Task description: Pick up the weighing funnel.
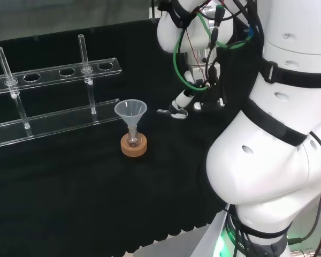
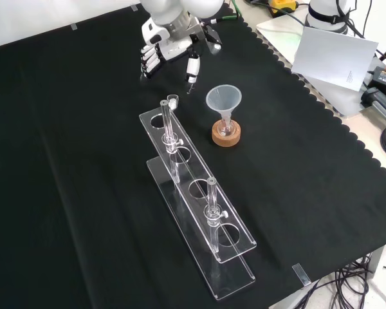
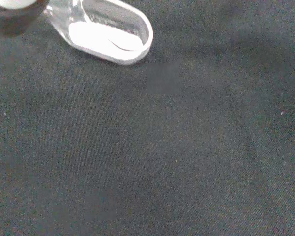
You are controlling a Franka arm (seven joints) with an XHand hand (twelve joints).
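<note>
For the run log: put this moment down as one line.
hand: open, over cloth | weighing funnel: lying on cloth, not held | pickup: not yet done

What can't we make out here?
- Wrist view: the stem of the weighing funnel, cut off at the picture's edge.
- Front view: its outline, too small and crowded by a test tube.
- Head view: whether the hand touches it, too small to tell.
</note>
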